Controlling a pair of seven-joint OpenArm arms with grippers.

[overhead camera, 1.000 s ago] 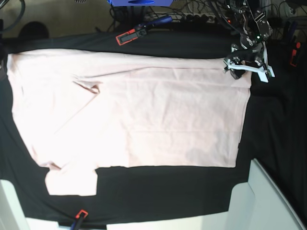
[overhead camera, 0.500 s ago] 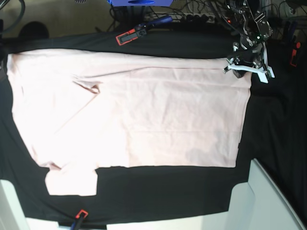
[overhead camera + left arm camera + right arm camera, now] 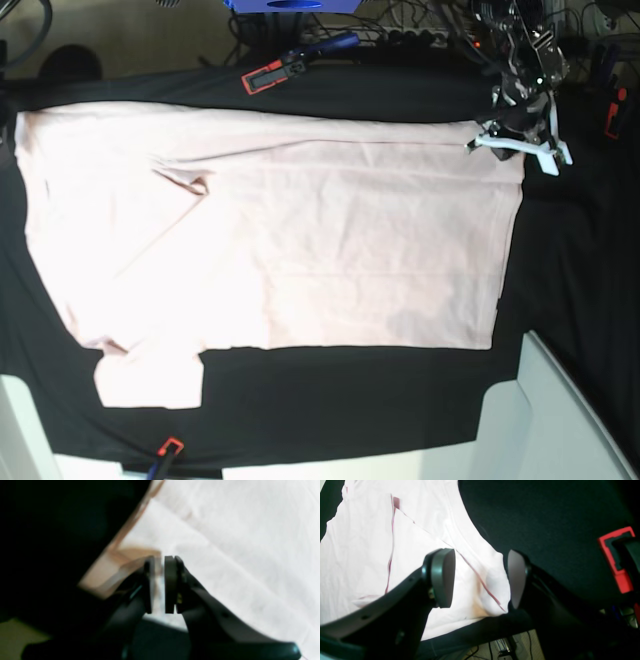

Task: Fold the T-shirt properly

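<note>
Your T-shirt point(image 3: 270, 240) lies spread flat across the black cloth point(image 3: 400, 400) that covers the table, its far right corner under your left gripper point(image 3: 500, 143); in the left wrist view that gripper point(image 3: 160, 585) has its two dark flat pads nearly together with the pale fabric point(image 3: 157, 590) beneath showing through the narrow gap between them, so it is nearly shut over the T-shirt's point(image 3: 237, 542) edge, right where the shirt meets the cloth point(image 3: 62, 530); the picture is blurred, and no clear hold on the fabric shows.

Your right gripper point(image 3: 480, 577) hangs over another corner of the T-shirt point(image 3: 370, 542), its rounded pads well apart and holding nothing; the fabric below sits between them but you cannot tell whether they touch it.

The shirt is soft, matte, pale pink cotton, lightly creased, with a hemmed border showing as a thin darker line and one small tuck point(image 3: 185, 182) near the left; the cloth point(image 3: 545, 517) beneath is dark and finely napped; a red and black clamp point(image 3: 268, 76) grips the table's far edge.
</note>
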